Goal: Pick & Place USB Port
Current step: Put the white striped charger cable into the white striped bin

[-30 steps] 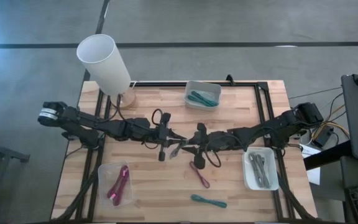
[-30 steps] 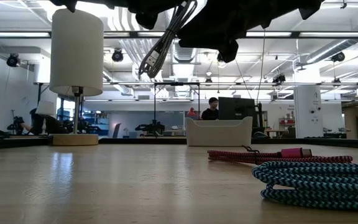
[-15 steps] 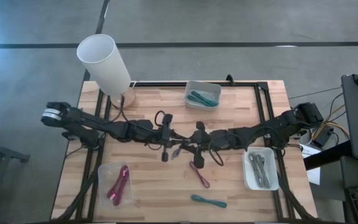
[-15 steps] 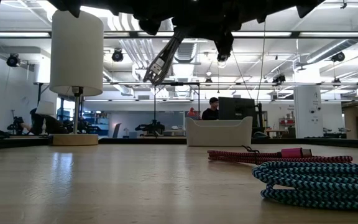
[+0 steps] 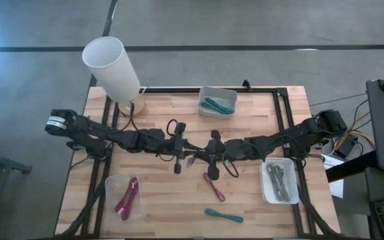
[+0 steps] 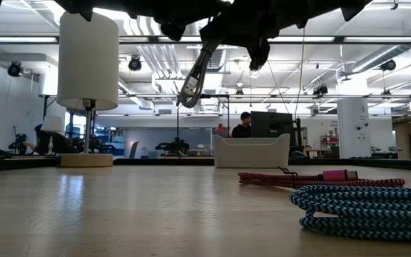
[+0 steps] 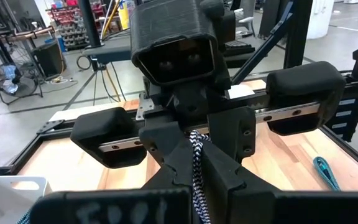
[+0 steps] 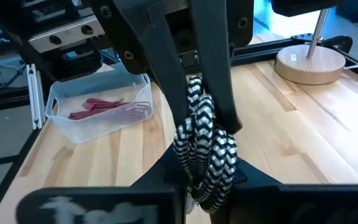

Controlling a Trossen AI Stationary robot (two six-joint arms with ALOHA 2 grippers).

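A black-and-white braided cable bundle [image 5: 193, 161] hangs in the air over the table's middle, between my two grippers. My left gripper [image 5: 187, 157] comes in from the left and my right gripper [image 5: 204, 160] from the right, and they meet tip to tip. Both are shut on the bundle. In the low view the cable [image 6: 195, 75] slants down below the dark arms, well above the wood. The left wrist view shows the cable [image 7: 196, 158] running between its fingers, and the right wrist view shows the looped bundle [image 8: 205, 146]. My left gripper pinches the bundle's upper loop [image 8: 194, 84] between its two fingers [image 8: 160, 68], coming roughly level from the table's left. The cable is lifted clear of the table. My right gripper pinches the thick middle of the bundle [image 8: 207, 158] between its two fingers, coming roughly level from the table's right. The loops bulge out above its fingertips, and a long looped part hangs below.
A white lamp [image 5: 112, 67] stands at the far left corner. Three bins hold cables: teal at the far middle [image 5: 217, 101], pink at the near left [image 5: 125, 198], grey at the right [image 5: 280, 181]. A pink cable [image 5: 214, 187] and a teal cable [image 5: 223, 215] lie loose near the front.
My left gripper has moved a little toward the table's right, closing the gap to my right gripper. The hanging cable has swung: its loose lower end now slants down more compactly and sits a little lower than a second ago.
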